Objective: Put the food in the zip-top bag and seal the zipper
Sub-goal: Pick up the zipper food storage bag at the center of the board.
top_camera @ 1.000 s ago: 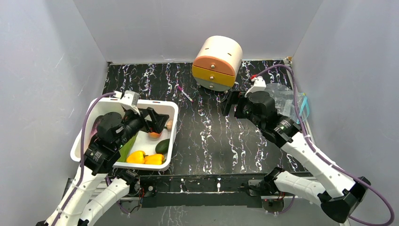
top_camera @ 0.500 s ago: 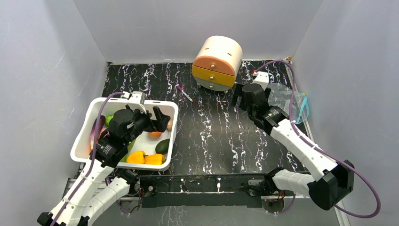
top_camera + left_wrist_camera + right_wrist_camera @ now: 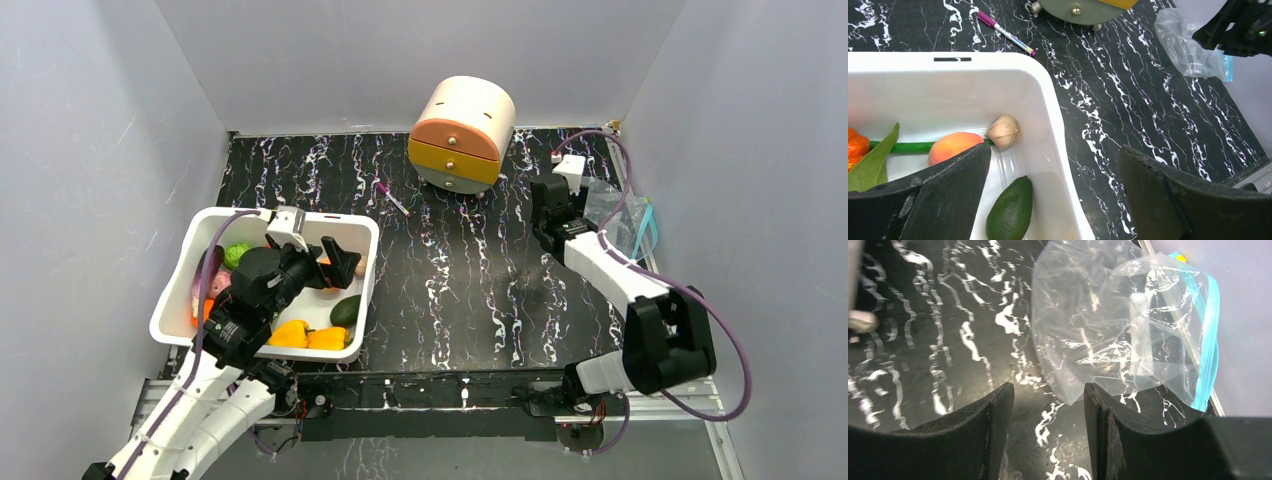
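One bag [image 3: 1098, 325], clear and crumpled, lies flat on the black marbled table [image 3: 450, 270] at its far right edge; nothing is inside it. One blue-green zipper [image 3: 1210, 340] runs along its mouth, on the side by the wall, with one small yellow piece [image 3: 1180, 258] at its far end.

The food sits well apart from the bag, in one white tub [image 3: 998, 59] at the near left: two yellow peppers [image 3: 290, 333], one avocado [image 3: 1010, 212], one peach [image 3: 953, 147], one garlic bulb [image 3: 1004, 131], one long green leaf [image 3: 873, 165], one orange fruit [image 3: 855, 145], one eggplant [image 3: 208, 268], one pink fruit [image 3: 218, 285] and one green piece [image 3: 237, 254].

The right arm reaches far forward, wrist bent down; the right gripper [image 3: 1049, 387] hangs low over the table, fingers apart with a narrow gap and nothing between them; the bag's near edge lies just ahead of the tips, contact not determinable.

The left arm is bent over the tub; the left gripper [image 3: 1055, 149] is spread wide and holds nothing, straddling the tub's right wall above the avocado.

Also on the table: one round drawer chest [image 3: 462, 135] at the back; one pen [image 3: 1005, 33].
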You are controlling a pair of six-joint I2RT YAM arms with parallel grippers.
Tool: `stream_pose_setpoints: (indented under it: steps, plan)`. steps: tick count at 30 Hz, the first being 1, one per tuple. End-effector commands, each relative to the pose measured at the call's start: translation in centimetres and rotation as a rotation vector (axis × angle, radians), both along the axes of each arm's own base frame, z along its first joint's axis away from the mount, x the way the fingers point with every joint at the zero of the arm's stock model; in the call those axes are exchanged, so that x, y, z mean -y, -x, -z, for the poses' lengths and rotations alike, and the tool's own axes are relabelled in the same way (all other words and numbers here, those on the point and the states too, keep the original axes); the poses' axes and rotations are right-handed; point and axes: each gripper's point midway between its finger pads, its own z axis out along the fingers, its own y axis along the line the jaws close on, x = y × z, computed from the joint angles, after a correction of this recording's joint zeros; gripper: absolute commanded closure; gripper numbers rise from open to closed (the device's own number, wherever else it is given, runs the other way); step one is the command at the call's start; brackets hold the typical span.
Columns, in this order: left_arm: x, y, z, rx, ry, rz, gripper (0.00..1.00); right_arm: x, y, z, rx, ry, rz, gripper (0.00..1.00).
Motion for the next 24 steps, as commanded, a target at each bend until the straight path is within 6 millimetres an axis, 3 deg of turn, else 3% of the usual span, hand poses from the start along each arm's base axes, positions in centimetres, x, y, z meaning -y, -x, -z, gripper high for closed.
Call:
stream_pose_setpoints:
  steps: [1, 11, 19, 24]
  plan:
    - [-0.3, -0.2, -1.4, 0.063, 0.035, -0.021, 0.02, 2.3, -2.4, 0.1, 0.041, 0.013, 0.056, 0.50]
    - [-0.4, 0.1, -1.7, 0.115, 0.037, -0.007, 0.02, 3.9, -2.9, 6.2, -0.167, 0.034, 0.079, 0.55]
    - [-0.1, 0.9, -2.3, 0.174, 0.012, 0.062, 0.02, 3.9, -2.8, 5.9, -0.181, 0.041, 0.072, 0.97]
    - [0.4, 1.7, -2.5, 0.223, 0.000, 0.126, 0.02, 2.7, -2.3, 5.1, -0.199, -0.022, 0.031, 1.00]
